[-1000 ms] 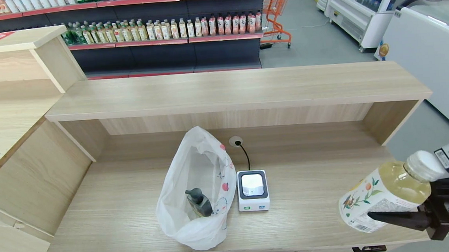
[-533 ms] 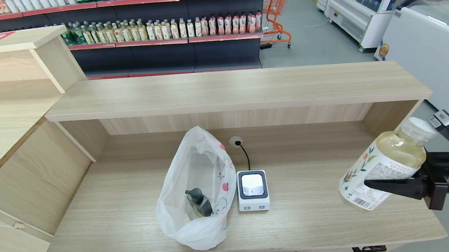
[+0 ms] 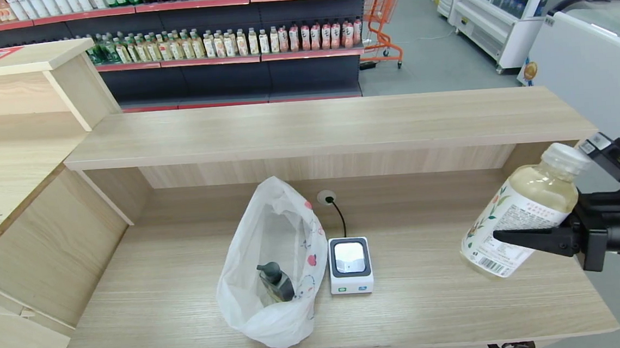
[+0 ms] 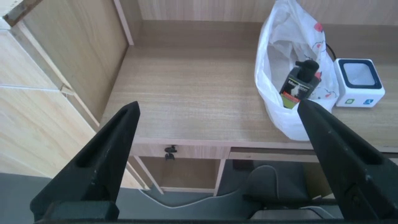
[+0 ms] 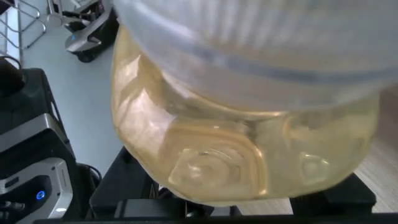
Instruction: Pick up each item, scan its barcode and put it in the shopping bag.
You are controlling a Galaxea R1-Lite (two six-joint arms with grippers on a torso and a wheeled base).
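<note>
Count first: one drink bottle [image 3: 520,216], one shopping bag [image 3: 254,309], one dark pump bottle [image 3: 275,283], one barcode scanner [image 3: 350,265], and my two grippers.

The bag is white plastic with small red prints. It stands open on the wooden counter [image 3: 433,302], a little left of centre. It contains a single item, the pump bottle, which stands upright near the bottom with its nozzle up. From my left wrist the same pump bottle [image 4: 300,81] shows through the mouth of the bag [image 4: 280,118].

The scanner sits just beside the bag on its right, window facing up. Its one black cable [image 3: 339,215] runs to a hole at the far side of the counter.

My right gripper [image 3: 516,229] is clamped on the drink bottle around its labelled middle. One dark finger [image 3: 538,237] crosses the near side of the label. The bottle is clear, with pale yellow liquid and a white cap. It hangs tilted above the right end of the counter, cap toward the far right and base toward the near left. A barcode is visible on the label close to the base. The bottle is well apart from the scanner, on its right.

My left gripper [image 4: 219,109] is spread wide with nothing between its fingers [image 4: 99,162]. It hangs off the near left edge of the counter, apart from the bag.
</note>
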